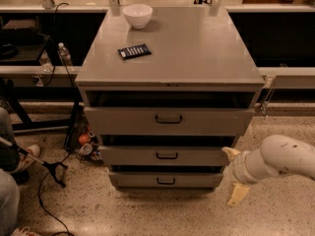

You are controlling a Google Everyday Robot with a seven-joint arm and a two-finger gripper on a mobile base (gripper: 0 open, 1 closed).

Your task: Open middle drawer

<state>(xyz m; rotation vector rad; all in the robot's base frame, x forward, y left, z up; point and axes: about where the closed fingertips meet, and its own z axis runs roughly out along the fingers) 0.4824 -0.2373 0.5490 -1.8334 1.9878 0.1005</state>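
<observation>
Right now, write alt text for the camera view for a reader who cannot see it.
The robot's open claw hangs by the right end of the middle drawer of a grey three-drawer cabinet, away from its small dark handle. A white bowl and a flat dark device sit on the cabinet top.

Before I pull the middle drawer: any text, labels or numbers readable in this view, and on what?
No text can be read.
The dark flat device on the cabinet top: pale marks, too blurred to read.
The bottle left of the cabinet: label unreadable.
The middle drawer front: no markings seen.
The gripper, open, low to the right of the middle drawer: no text.
</observation>
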